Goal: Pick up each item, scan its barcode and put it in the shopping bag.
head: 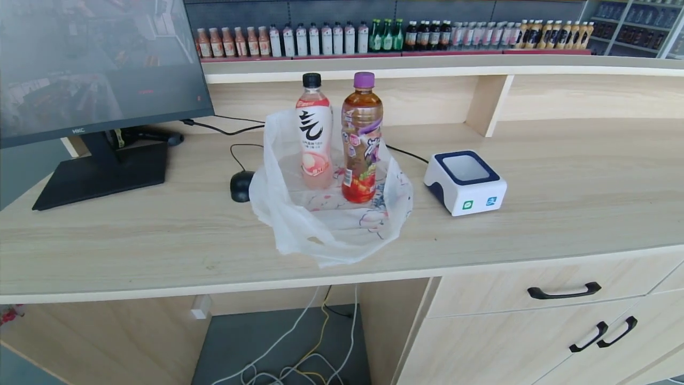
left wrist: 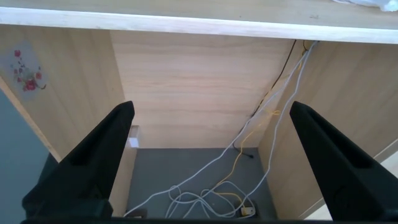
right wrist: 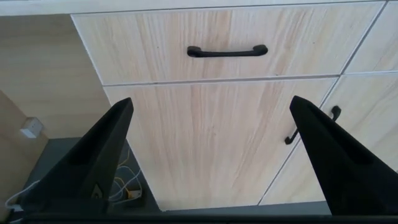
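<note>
Two bottles stand upright in a crumpled white shopping bag [head: 326, 224] on the wooden counter: a pink drink with a black cap [head: 314, 133] and an amber tea with a purple cap [head: 362, 139], side by side. Right of the bag sits the white and blue barcode scanner [head: 464, 182]. My left gripper [left wrist: 211, 115] hangs open below the counter, facing the cable recess. My right gripper [right wrist: 211, 109] is open too, low in front of the drawer with a black handle [right wrist: 227, 51]. Neither holds anything.
A monitor [head: 96, 59] on a black stand fills the counter's left end, with a black mouse [head: 241, 185] beside the bag. A raised shelf [head: 438, 69] runs along the back. Loose cables [left wrist: 249, 168] hang under the counter. Drawers and cabinet doors [head: 566, 310] lie below right.
</note>
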{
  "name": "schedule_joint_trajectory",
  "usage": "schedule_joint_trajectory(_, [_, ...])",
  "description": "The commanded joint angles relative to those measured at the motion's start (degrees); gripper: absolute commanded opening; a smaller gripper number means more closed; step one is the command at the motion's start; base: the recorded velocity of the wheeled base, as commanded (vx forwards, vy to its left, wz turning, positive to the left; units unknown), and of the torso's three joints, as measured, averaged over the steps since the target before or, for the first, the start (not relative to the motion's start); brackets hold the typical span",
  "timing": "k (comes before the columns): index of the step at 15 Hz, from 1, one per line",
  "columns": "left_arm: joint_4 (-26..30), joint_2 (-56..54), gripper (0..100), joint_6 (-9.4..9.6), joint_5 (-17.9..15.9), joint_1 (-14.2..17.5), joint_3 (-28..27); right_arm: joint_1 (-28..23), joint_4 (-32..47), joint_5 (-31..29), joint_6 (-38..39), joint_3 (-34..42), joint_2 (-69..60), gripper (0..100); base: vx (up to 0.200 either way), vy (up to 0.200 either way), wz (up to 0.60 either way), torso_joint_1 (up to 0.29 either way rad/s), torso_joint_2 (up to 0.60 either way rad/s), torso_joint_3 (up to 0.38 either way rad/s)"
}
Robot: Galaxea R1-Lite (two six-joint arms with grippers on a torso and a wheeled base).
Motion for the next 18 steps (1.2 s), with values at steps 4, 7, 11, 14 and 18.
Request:
schedule_joint_trajectory(4, [0.0, 0.0, 100, 0.0, 0.0, 0.0, 0.0, 0.0, 0.0, 0.0, 0.1, 0.0, 0.1, 100, 0.0, -0.2, 0.0, 0.0, 0.0, 0.002])
schedule_joint_trajectory(7, [0.0, 0.0, 100, 0.0, 0.0, 0.0, 0.0, 0.0, 0.0, 0.0, 0.2, 0.0, 0.1, 100, 0.0, -0.2, 0.0, 0.004, 0.0, 0.001])
schedule_joint_trajectory(11, [0.0, 0.0, 100, 0.09, 0.0, 0.0, 0.0, 0.1, 0.0, 0.0, 0.2, 0.0, 0.1, 100, 0.0, -0.2, 0.0, 0.001, 0.0, 0.001])
schedule_joint_trajectory(14, [0.0, 0.0, 100, 0.09, 0.0, 0.0, 0.0, 0.0, 0.0, 0.0, 0.2, 0.0, 0.1, 100, 0.0, -0.2, 0.0, 0.002, 0.0, 0.001])
schedule_joint_trajectory(18, [0.0, 0.0, 100, 0.35, 0.0, -0.1, 0.0, 0.0, 0.0, 0.0, -0.1, 0.0, 0.1, 100, 0.0, -0.1, 0.0, 0.0, 0.0, 0.001])
